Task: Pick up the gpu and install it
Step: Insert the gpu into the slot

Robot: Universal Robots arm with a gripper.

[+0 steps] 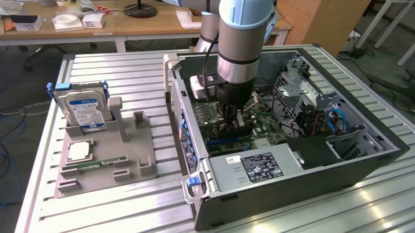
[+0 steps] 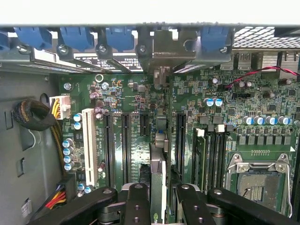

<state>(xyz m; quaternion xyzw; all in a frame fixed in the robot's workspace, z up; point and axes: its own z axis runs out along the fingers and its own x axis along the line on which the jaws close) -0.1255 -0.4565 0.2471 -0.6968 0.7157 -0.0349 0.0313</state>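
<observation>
Jaws, we see, are clamped on the gpu (image 2: 158,173); it stands on edge over the motherboard (image 2: 126,93) inside the case (image 1: 292,194), its bracket (image 2: 173,47) at the rear wall.

Robotics lab, bench setup. Evidence: an industrial robot arm (image 1: 236,53) reaches down into an open desktop computer case (image 1: 292,174), which lies on a slotted aluminium-profile table (image 1: 116,208) with its motherboard (image 2: 140,93) exposed. Beside the case, a grey parts fixture (image 1: 107,165) holds a hard drive (image 1: 81,109) upright. Behind are wooden desks (image 1: 162,24) with small boxes. Loose blue cables (image 1: 8,116) lie on the floor.
</observation>
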